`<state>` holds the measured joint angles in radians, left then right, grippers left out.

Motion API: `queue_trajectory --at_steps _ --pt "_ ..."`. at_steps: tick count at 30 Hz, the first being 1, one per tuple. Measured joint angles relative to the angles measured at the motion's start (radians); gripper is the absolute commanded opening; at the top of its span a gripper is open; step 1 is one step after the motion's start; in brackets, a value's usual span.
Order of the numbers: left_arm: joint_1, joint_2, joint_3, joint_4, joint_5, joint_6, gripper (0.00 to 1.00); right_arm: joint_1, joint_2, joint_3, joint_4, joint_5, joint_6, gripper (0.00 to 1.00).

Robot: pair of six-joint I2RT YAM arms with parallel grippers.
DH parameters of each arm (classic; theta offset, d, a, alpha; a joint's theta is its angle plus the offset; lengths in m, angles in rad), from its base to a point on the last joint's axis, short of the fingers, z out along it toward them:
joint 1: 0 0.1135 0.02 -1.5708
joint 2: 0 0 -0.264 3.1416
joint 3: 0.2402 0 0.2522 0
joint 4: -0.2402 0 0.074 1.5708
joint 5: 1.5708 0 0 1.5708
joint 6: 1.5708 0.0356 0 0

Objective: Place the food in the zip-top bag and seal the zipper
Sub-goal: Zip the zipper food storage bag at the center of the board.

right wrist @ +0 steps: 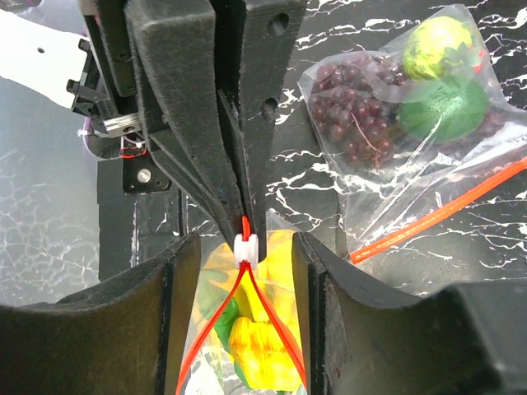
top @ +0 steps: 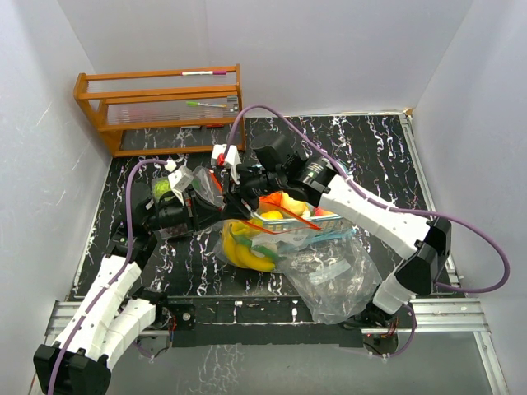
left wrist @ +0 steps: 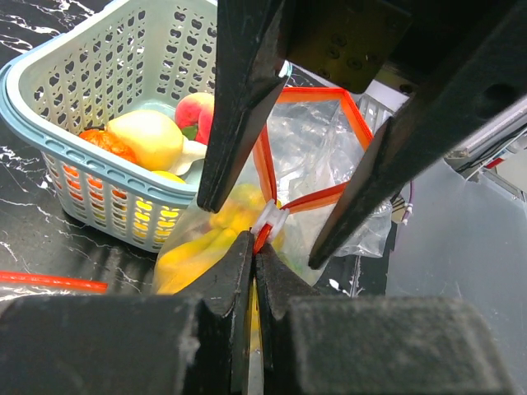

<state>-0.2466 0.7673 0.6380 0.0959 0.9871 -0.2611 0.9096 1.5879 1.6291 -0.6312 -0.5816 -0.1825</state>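
A clear zip-top bag (top: pixel 247 245) with a red zipper holds yellow bananas (right wrist: pixel 263 354) and a green fruit. My left gripper (left wrist: pixel 254 243) is shut on the red end of the zipper track, just behind the white slider (left wrist: pixel 272 220). My right gripper (right wrist: pixel 247 247) faces it, open. Its two fingers (right wrist: pixel 165 313) stand on either side of the slider (right wrist: pixel 245 249), with a gap on each side. Past the slider the zipper mouth (left wrist: pixel 309 148) spreads open. In the top view both grippers meet above the bag, right gripper (top: pixel 239 191) and left gripper (top: pixel 212 202).
A pale blue basket (left wrist: pixel 49 140) beside the bag holds a peach (left wrist: pixel 196 111), a lemon (left wrist: pixel 148 138) and an orange. A second zip-top bag (right wrist: pixel 387 123) with purple grapes and green fruit lies behind. Crumpled clear plastic (top: pixel 338 276) lies front right. A wooden rack (top: pixel 160 103) stands back left.
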Motion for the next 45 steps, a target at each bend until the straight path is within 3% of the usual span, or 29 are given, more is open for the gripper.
queue_trajectory --at_steps 3,14,18,45 --pt "-0.002 0.000 0.000 0.000 0.000 0.000 0.00 0.000 0.012 0.000 0.000 0.005 -0.003 0.27" --pt "-0.005 0.000 0.003 -0.019 -0.010 0.008 0.00 0.000 0.029 0.000 -0.001 0.000 -0.002 0.21" --pt "-0.005 0.000 0.003 -0.020 -0.011 0.008 0.00 0.000 0.029 0.000 -0.002 0.002 -0.002 0.08" --pt "-0.018 0.006 0.061 -0.087 -0.031 0.055 0.00 -0.003 -0.134 -0.138 -0.023 0.116 0.005 0.08"
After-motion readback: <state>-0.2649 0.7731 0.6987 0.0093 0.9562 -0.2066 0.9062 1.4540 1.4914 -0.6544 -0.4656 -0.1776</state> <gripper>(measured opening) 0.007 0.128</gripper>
